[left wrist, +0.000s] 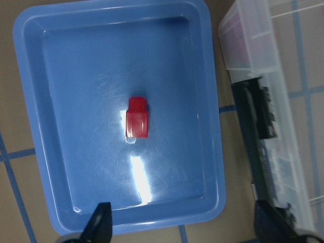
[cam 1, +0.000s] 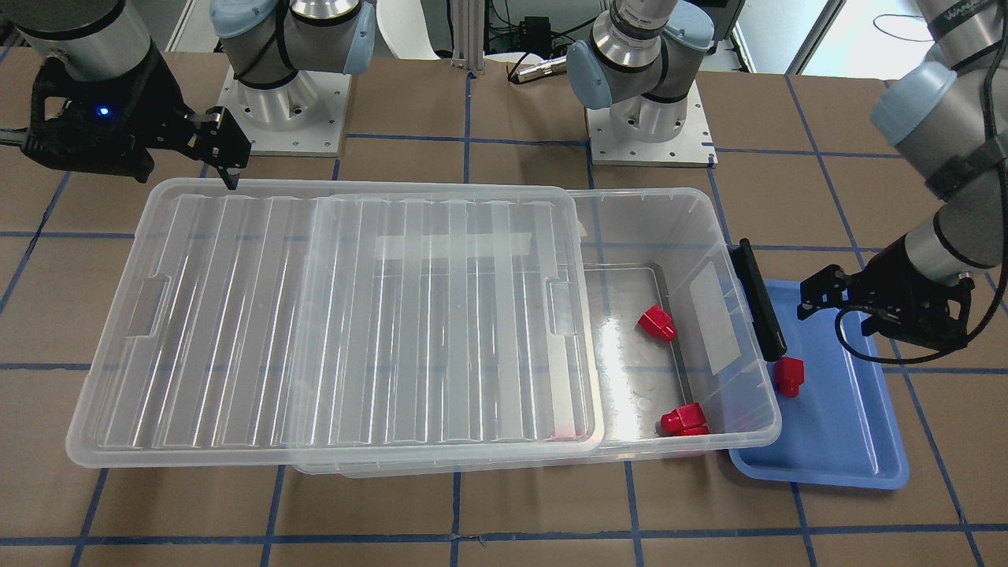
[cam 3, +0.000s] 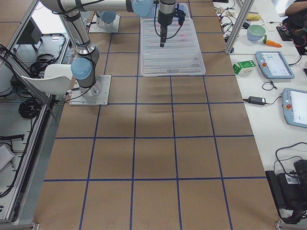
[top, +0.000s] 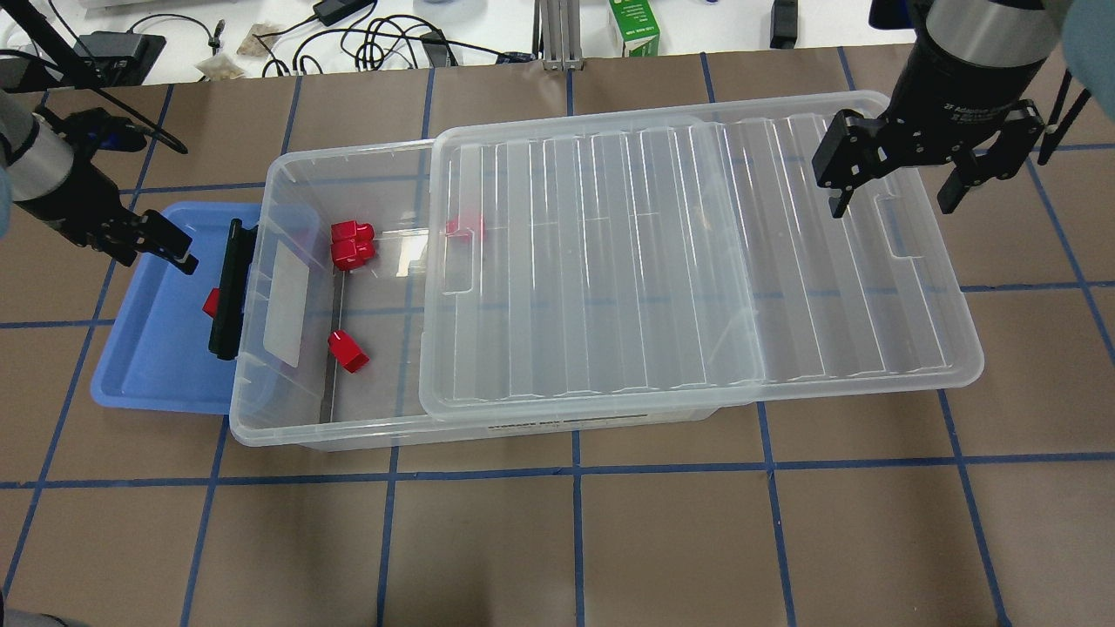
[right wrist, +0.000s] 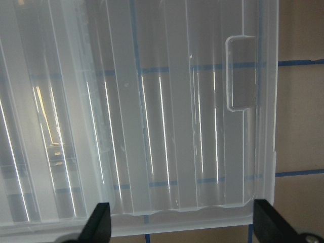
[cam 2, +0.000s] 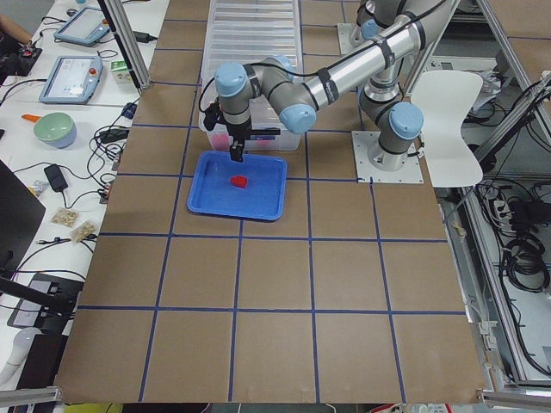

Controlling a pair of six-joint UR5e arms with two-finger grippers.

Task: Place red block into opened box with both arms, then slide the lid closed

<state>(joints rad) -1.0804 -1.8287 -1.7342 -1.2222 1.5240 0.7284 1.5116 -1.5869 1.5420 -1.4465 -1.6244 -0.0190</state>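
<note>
Left gripper (top: 165, 246) and right gripper (top: 893, 205) both gaped empty; a sloppy pinch could've skidded the block (left wrist: 137, 117) across the tray (left wrist: 50, 152)

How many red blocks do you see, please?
4 red blocks: one in the blue tray, a pair and a single in the box; red under the lid may be a fifth.

Our left arm (cam 1: 957, 228) and right arm (top: 980, 26), silver-grey tubes with pale blue joint caps; behind the jaws, our black right gripper (top: 893, 202) bears white lettering, the left gripper (cam 1: 817, 295) a looping black cable
</note>
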